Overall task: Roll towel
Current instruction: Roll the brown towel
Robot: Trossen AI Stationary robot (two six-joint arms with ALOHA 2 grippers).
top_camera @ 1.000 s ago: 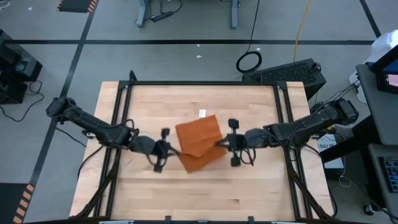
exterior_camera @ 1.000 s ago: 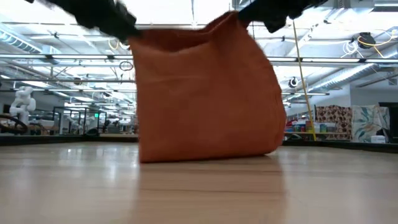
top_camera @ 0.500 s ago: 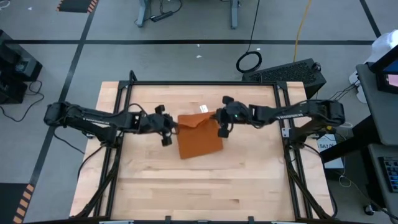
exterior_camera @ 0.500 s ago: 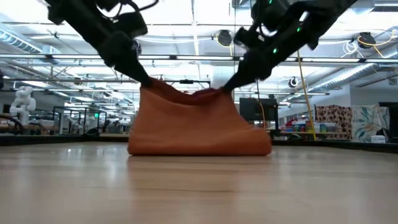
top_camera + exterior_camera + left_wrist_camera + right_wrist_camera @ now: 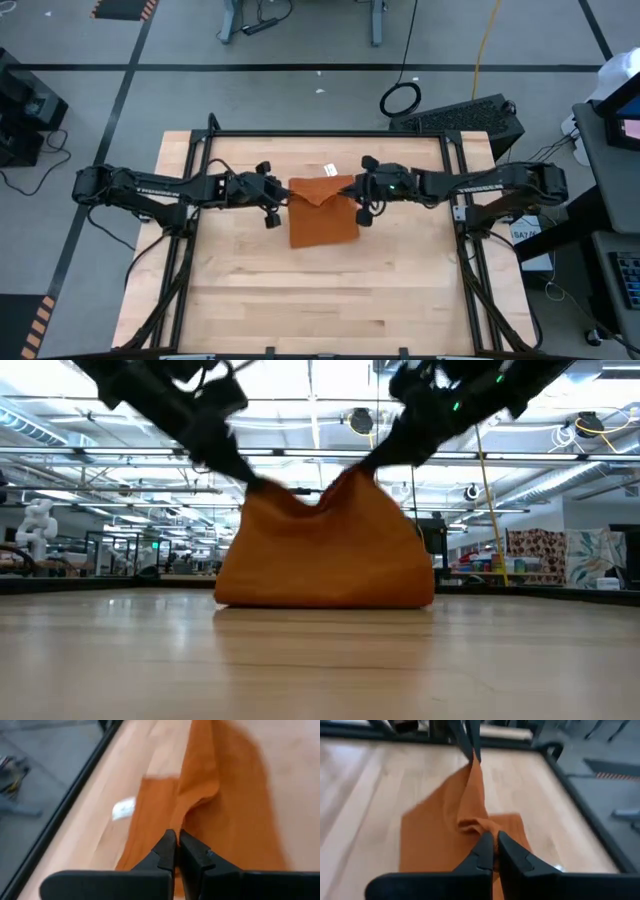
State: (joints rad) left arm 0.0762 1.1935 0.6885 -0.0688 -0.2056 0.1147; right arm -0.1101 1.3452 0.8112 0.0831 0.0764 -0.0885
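**Both grippers carrying the towel's edge across its own body**

The plain burnt-orange soft cloth towel (image 5: pixel 322 210) lies at the middle of the pale wooden-plank table (image 5: pixel 250 300), slightly toward the far side, its small white tag (image 5: pixel 328 170) showing at the far edge. The left gripper (image 5: pixel 275 198) is clamped on the towel's left upper corner and the right gripper (image 5: pixel 357 197) on its right upper corner; in each wrist view the two dark fingers are pressed together on a pinch of fabric. In the low view the cloth (image 5: pixel 325 550) hangs from both pinches as a slack, sagging pouch whose base rests on the table, with a dip between the two raised corners.

Step in hand, as judged: folding or turning the held edge over the body of the towel to start the roll. The next move appears to call for lowering both corners together, level with one another, so the edge lands straight and can be tucked under.

Compared with one second ago, the grippers have travelled from the near side of the towel to its far side, and the cloth, then lifted tall, now sits lower and squarer on the table.
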